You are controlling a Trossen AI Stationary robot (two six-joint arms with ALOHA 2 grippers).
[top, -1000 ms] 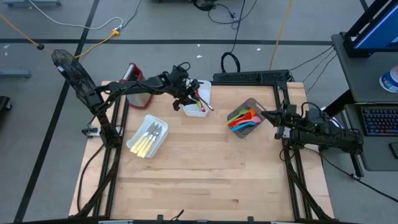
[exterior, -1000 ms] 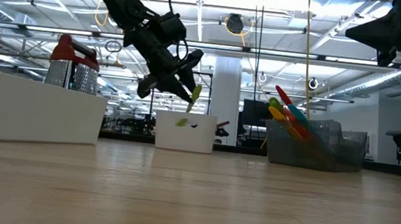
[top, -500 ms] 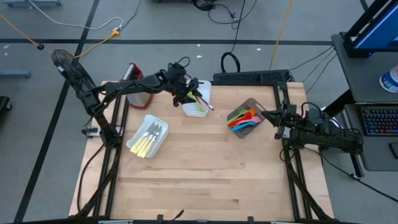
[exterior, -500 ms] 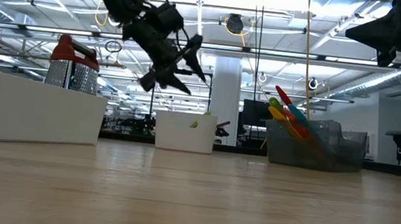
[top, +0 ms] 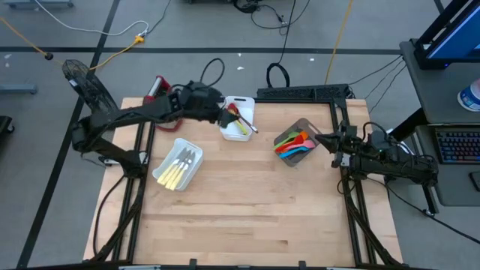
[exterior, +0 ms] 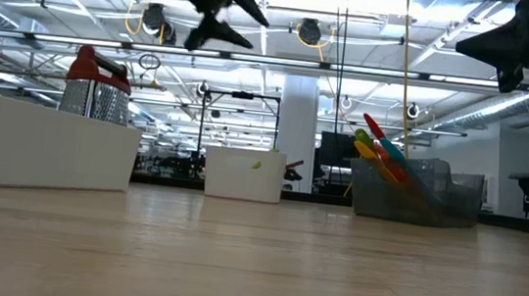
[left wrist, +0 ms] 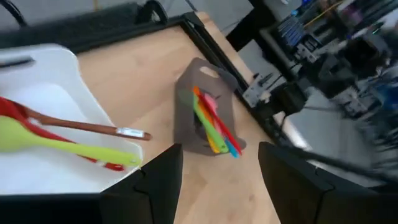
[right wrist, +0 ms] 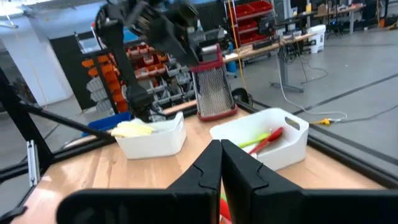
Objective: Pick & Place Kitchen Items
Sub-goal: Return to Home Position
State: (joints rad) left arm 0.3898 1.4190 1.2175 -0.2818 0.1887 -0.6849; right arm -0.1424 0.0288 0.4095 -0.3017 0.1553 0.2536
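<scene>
Left wrist view. Left gripper (left wrist: 217,186): jaws part open, holding nothing, raised, likely to clear the bin rim for homing. Just ahead of and below the jaws: green serving spoon (left wrist: 68,146) and red serving spoon (left wrist: 31,112) lying in the white bin (left wrist: 37,62), evidently sorted. Farther ahead: coloured utensils (left wrist: 214,127) in the grey bin (left wrist: 185,106). Right gripper (right wrist: 221,165): jaws pressed together, empty, parked beside the grey bin.
</scene>
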